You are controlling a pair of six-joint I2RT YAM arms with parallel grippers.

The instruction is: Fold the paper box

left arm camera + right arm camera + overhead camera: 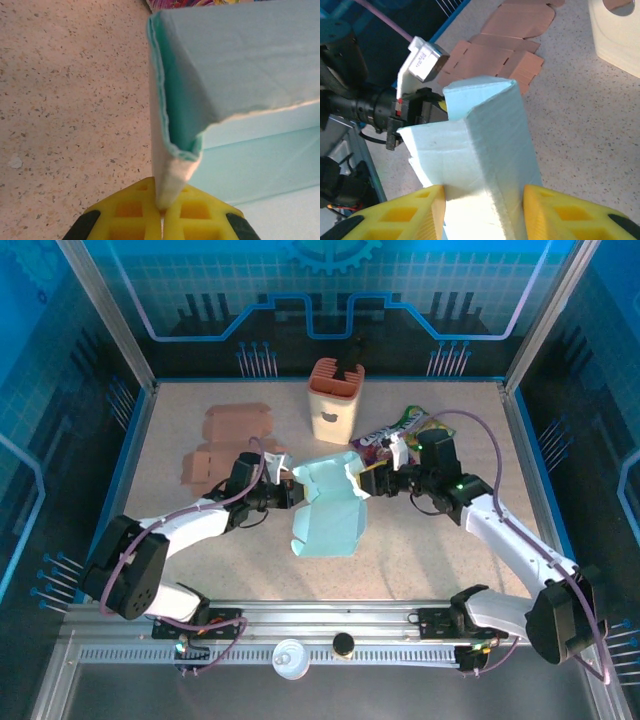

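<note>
The left gripper (161, 212) is pinched tight on the paper box (328, 510). Its yellow fingers (135, 210) are together around the bottom edge of one upright wall, where the paper is doubled over on itself. That hold looks meant to anchor the left side, so the box cannot slide or spin while the other arm works on it. In the left wrist view the wall rises straight up from the fingers, and a broad panel leans off its top toward the inside of the box.

The right gripper (484, 210) meets the box from the opposite side. Its fingers stand apart with a folded corner of the box between them, and neither pad is pressed on the paper yet. I judge this a part-open gripper that holds nothing yet rather than a wide clamp on the box. A squeeze there would press the corner crease home.

Between the two grippers the box lies near the middle of the worktop (200, 560), half formed. The far end has its walls standing and the near part lies flatter. The fold looks under way, not finished.

Further out, flat brown cardboard blanks (235, 440) lie just behind the left gripper. A cream and orange holder (334, 405) stands behind the box, apart from it. A bright snack packet (395, 428) sits just beside the box's far right corner, behind the right gripper. Whether the packet touches the box I cannot tell.
</note>
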